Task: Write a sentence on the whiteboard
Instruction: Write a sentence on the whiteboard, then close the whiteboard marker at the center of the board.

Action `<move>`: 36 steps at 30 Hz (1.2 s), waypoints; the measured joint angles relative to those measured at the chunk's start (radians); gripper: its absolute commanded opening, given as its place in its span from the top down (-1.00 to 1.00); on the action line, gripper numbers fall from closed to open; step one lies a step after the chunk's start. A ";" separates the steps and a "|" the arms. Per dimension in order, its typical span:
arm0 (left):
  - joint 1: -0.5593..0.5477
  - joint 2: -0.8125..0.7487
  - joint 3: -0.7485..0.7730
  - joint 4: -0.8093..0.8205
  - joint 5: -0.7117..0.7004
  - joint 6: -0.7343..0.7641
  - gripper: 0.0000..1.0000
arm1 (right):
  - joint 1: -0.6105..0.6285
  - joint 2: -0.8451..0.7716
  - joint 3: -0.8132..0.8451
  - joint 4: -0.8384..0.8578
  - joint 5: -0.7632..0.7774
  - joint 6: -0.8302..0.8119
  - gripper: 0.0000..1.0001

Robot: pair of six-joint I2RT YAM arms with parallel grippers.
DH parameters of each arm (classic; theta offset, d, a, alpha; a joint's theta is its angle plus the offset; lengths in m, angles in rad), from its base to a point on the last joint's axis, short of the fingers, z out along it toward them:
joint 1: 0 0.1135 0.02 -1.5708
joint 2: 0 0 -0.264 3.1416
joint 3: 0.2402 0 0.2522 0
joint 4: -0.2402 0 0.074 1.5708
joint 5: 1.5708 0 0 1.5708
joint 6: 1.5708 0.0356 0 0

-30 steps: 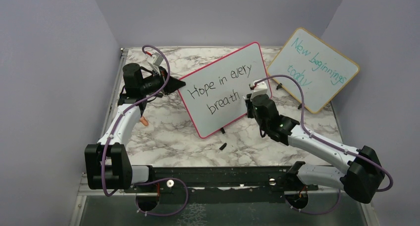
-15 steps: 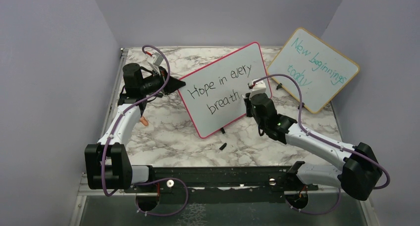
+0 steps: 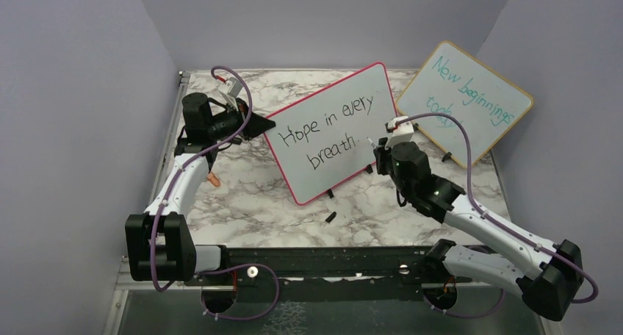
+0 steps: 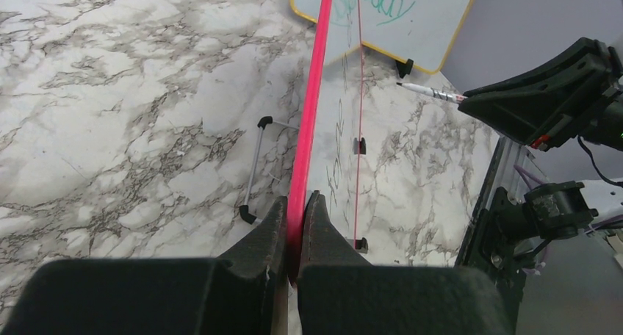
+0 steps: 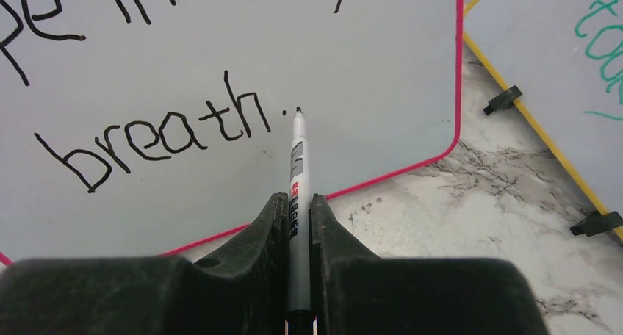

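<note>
Your whiteboard stands tilted at the centre of the marble table in the top view, on small black feet, its face toward the arms. The sentence reads "Hope in every breath" in two black lines, with a dot after "breath".

Your left gripper is clamped on the pink frame, at the board's 9 o'clock edge in the top view. From that wrist camera you see the board almost edge-on, so the writing is only thin, unreadable streaks.

Your right gripper is at about 4 o'clock of the board, with its fingers pressed together on a marker. The marker's rear end is hidden between the fingers and runs off the bottom of the right wrist view. Its tip points to 12 o'clock there and sits just at 3 o'clock of the dot. You cannot tell whether the tip touches the surface. That view cuts off the top line, leaving only "pe in" and the bottoms of some letters.

A yellow-framed board with teal writing leans at 2 o'clock of the whiteboard. Its lower word is partly covered by the right arm's purple cable. A small black piece lies at 6 o'clock of the whiteboard, too small to identify. An orange object shows beside the left arm, partly hidden.
</note>
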 measured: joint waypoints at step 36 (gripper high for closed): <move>-0.158 -0.517 -0.139 -0.431 -0.294 -0.002 -0.98 | 0.000 -0.366 0.060 -0.286 0.059 0.058 0.99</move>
